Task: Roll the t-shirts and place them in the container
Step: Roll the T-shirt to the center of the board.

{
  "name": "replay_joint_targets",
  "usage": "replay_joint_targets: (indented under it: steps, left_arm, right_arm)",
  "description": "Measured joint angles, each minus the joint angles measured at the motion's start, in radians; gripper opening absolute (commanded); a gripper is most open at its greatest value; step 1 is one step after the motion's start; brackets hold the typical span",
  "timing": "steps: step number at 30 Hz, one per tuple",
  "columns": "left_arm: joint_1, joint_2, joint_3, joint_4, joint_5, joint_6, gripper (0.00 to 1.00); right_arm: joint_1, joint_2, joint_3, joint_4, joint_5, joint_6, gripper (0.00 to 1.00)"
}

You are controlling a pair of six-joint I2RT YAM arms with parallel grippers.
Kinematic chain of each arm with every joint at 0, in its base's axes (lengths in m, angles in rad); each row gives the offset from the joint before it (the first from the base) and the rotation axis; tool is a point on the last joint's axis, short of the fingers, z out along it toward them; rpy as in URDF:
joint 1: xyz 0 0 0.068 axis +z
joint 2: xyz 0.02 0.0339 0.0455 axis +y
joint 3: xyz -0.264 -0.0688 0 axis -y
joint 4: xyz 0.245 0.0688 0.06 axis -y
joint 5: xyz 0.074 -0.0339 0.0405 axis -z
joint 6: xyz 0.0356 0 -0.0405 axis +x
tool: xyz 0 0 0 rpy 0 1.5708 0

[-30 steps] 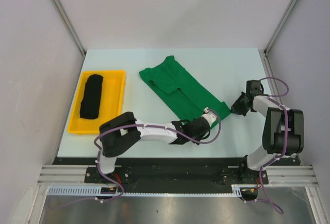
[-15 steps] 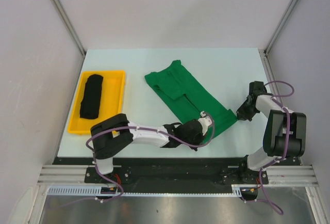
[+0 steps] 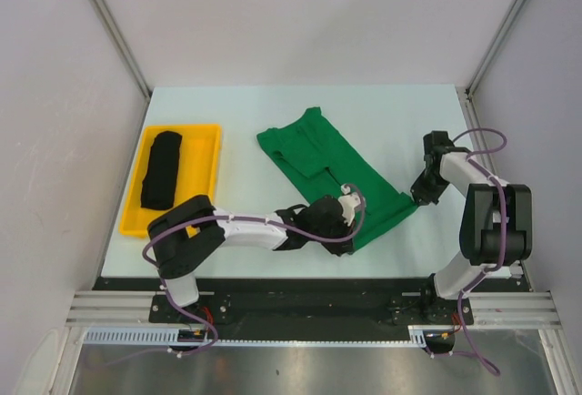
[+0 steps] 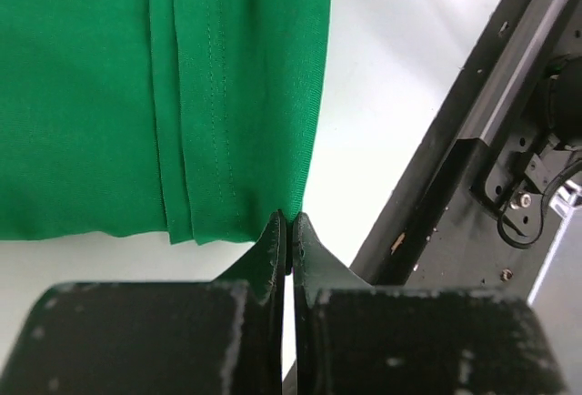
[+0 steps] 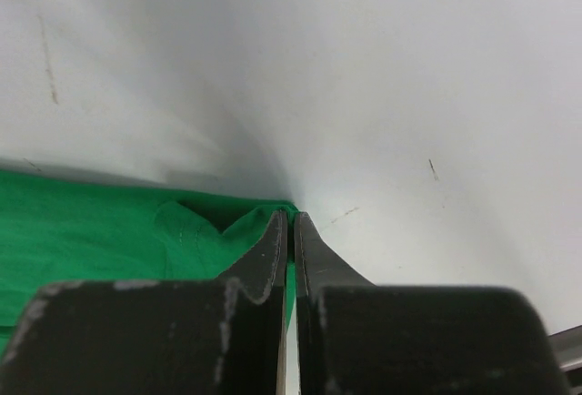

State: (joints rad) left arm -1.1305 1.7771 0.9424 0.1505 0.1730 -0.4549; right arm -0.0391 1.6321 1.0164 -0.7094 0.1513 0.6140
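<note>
My left gripper and right gripper are each clamped on a hem corner of the green shirt, middle of the counter. I'd guess that's to pull it taut for rolling. Black shirt is rolled, in the tray at 9 o'clock.

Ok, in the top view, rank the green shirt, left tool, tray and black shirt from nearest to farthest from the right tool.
1. The green shirt: its corner is pinched in the right tool.
2. The left tool: leftward, at the shirt's near end.
3. The tray: far left.
4. The black shirt: inside the tray, past its rim.
</note>
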Motion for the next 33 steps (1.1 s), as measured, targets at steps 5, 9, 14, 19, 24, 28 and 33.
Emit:
replay_joint_targets:
  steps: [5,9,14,19,24,28,33]
  left_arm:
    - [0.035,0.000,-0.014,0.021,0.053,-0.017,0.00]
    - [0.054,0.002,-0.027,0.032,0.083,-0.027,0.00]
    - [0.065,0.011,-0.045,0.029,0.111,-0.047,0.00]
    - [0.067,0.016,-0.052,0.035,0.122,-0.070,0.00]
    - [0.069,0.016,-0.053,0.042,0.123,-0.087,0.00]
    - [0.072,0.016,-0.053,0.044,0.125,-0.096,0.00]
    - [0.073,0.016,-0.059,0.050,0.127,-0.101,0.00]
  right_arm:
    - [0.009,0.043,0.050,-0.031,0.006,0.021,0.13]
    - [0.017,0.049,0.056,-0.033,0.024,0.029,0.34]
    - [0.017,0.030,0.060,-0.026,0.061,0.032,0.44]
    - [0.017,-0.048,0.059,-0.026,0.076,0.029,0.48]
    - [0.012,-0.123,0.002,-0.006,0.065,0.028,0.54]
    - [-0.011,-0.220,-0.119,0.014,0.013,0.024,0.55]
    - [-0.024,-0.317,-0.226,0.048,-0.039,0.031,0.52]
